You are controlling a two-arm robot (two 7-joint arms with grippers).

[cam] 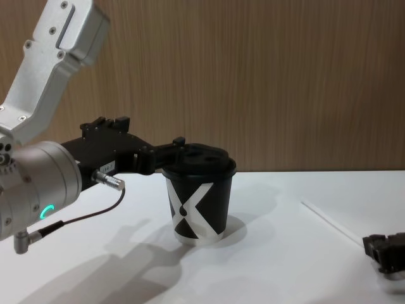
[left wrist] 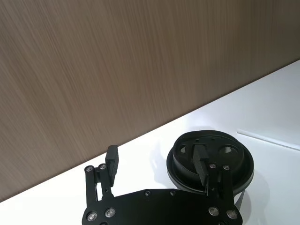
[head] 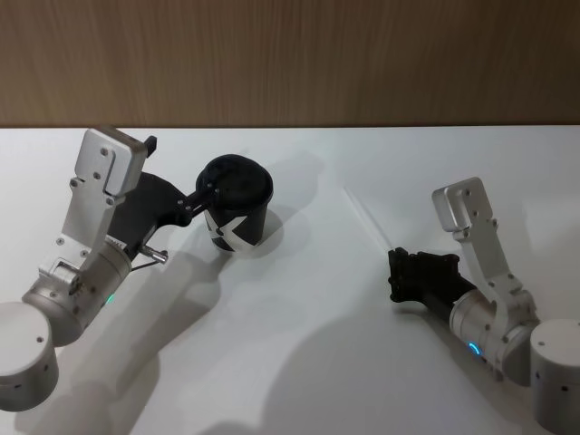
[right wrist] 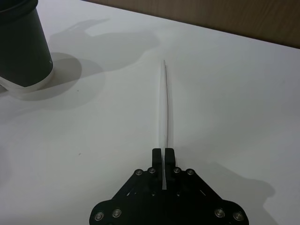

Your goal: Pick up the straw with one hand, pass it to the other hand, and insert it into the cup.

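The right gripper (right wrist: 164, 154) sits low on the white table (head: 308, 362), its fingers pinched together on one end of the straw (right wrist: 166, 108), which lies flat, well apart from the black paper cup (head: 237, 222), where the left gripper (left wrist: 157, 157) hangs with fingers spread, one over the cup's top.

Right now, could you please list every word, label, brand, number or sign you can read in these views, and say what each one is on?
"X": a large white mark on the side of the small black paper cup with a black domed lid.
Nothing else is readable: no words, numbers or brand show on the thin white translucent straw or the white table.
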